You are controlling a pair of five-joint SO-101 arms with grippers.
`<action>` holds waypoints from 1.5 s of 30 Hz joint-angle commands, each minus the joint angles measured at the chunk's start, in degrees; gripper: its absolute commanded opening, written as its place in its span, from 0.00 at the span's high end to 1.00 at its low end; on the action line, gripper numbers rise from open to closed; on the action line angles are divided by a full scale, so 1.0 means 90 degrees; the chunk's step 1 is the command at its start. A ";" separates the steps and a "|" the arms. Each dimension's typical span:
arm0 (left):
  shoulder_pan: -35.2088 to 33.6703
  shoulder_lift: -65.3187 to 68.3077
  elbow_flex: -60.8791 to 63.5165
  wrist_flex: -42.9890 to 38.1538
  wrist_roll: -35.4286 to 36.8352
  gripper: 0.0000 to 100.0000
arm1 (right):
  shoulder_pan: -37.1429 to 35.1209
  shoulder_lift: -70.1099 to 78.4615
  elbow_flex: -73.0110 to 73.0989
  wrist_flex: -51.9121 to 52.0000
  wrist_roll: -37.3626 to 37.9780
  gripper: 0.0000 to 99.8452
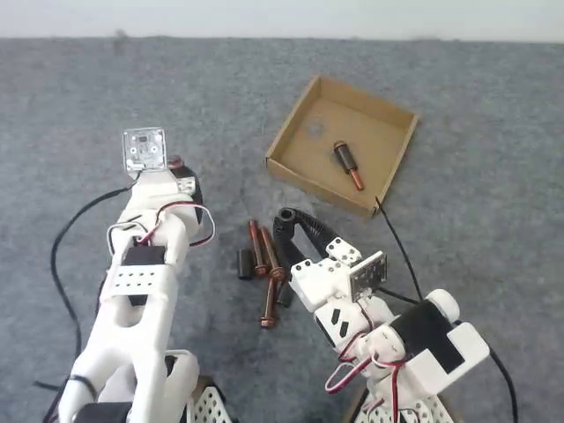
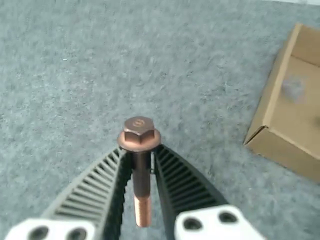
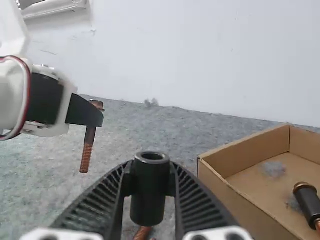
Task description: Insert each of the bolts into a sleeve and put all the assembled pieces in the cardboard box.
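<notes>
While clamped, the hex-headed bolt (image 2: 141, 172) looks coppery.

You've got a grey, carpet-like surface (image 1: 458, 291) w/ a coarse, fuzzy nap, running right across to every edge. Along its far edge it meets a plain white wall (image 3: 210, 55), matte finish. A small dark scuff (image 1: 119, 36) sits at the wall/surface junction, toward the far-left corner. Light's soft & even; shadows on the surface are faint.
</notes>
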 commanded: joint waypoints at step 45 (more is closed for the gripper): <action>0.3048 -0.6701 0.2525 0.1592 0.1231 0.99 | -0.0347 0.0015 -0.0283 0.1138 0.0527 0.99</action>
